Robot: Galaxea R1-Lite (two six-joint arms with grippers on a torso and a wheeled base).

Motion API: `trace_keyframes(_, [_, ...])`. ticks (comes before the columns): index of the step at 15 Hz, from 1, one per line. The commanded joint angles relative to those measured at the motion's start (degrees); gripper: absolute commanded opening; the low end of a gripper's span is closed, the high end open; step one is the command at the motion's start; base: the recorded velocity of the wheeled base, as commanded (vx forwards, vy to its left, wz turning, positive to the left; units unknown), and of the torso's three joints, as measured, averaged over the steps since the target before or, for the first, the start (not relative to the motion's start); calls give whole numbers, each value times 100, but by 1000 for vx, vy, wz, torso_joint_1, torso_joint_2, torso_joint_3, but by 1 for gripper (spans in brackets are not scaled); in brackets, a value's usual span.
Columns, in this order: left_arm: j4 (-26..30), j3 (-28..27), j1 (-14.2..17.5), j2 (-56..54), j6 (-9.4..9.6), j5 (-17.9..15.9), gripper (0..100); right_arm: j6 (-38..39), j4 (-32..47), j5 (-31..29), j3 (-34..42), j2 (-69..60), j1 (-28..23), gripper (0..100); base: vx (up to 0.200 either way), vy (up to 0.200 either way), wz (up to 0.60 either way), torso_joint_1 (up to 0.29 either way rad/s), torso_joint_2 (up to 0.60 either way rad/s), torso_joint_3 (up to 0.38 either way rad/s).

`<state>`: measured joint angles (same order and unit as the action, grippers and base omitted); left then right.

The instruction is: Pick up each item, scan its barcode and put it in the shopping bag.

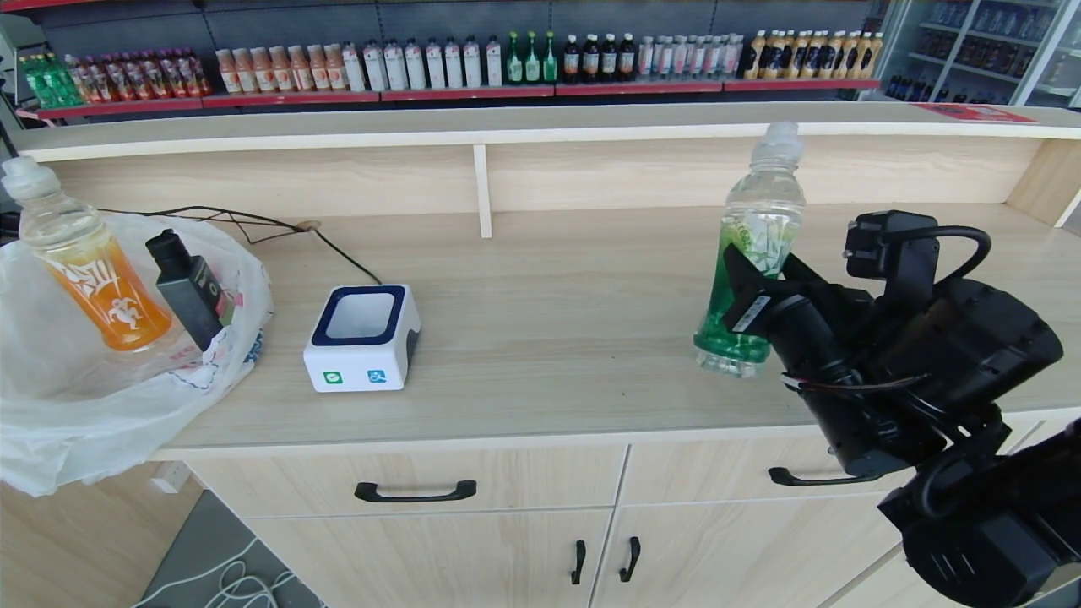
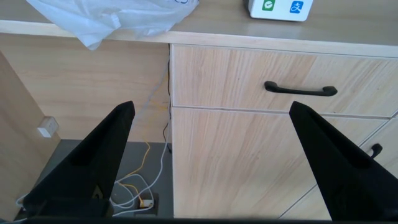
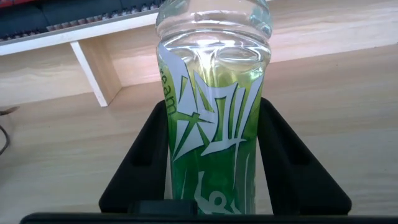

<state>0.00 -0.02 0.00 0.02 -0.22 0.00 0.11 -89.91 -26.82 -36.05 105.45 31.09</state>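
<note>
A green drink bottle (image 1: 756,253) is held upright above the right side of the wooden counter (image 1: 549,338). My right gripper (image 1: 754,291) is shut on its lower half, and its black fingers (image 3: 280,155) press against both sides of the green bottle (image 3: 214,124). The white barcode scanner (image 1: 363,336) sits left of centre. At the far left the clear shopping bag (image 1: 51,397) holds an orange drink bottle (image 1: 89,270) and a dark bottle (image 1: 190,291). My left gripper (image 2: 211,106) hangs open and empty below the counter edge, in front of the cabinet.
A black cable (image 1: 253,221) runs from the scanner to the back left. A raised ledge with a divider (image 1: 483,190) closes off the counter's rear. Drawers with black handles (image 2: 300,90) lie under the counter. Shelves of bottles (image 1: 540,55) line the far wall.
</note>
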Motion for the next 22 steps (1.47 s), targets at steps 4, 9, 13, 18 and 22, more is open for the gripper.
trace_keyframes(4, [0, 2, 0, -2, -4, 0, 100, 7, -9, 63, -245, 327, -235, 0, 0, 0, 0, 0, 0, 0])
trace_keyframes(9, [0, 2, 0, -2, -4, 0, 100, -2, -9, 177, -640, 617, -314, 0, 0, 0, 0, 0, 0, 0])
trace_keyframes(13, [0, 2, 0, -2, -4, 0, 100, -11, -9, 177, -755, 828, -366, 0, 0, 0, 0, 0, 0, 0])
trace_keyframes(18, [0, -6, 0, -2, -4, 0, 100, -11, -9, 177, -552, 775, -366, 0, 0, 0, 0, 0, 0, 0])
trace_keyframes(22, [0, 2, 0, -2, 4, 0, 100, -2, -9, 177, -403, 661, -358, 0, 0, 0, 0, 0, 0, 0])
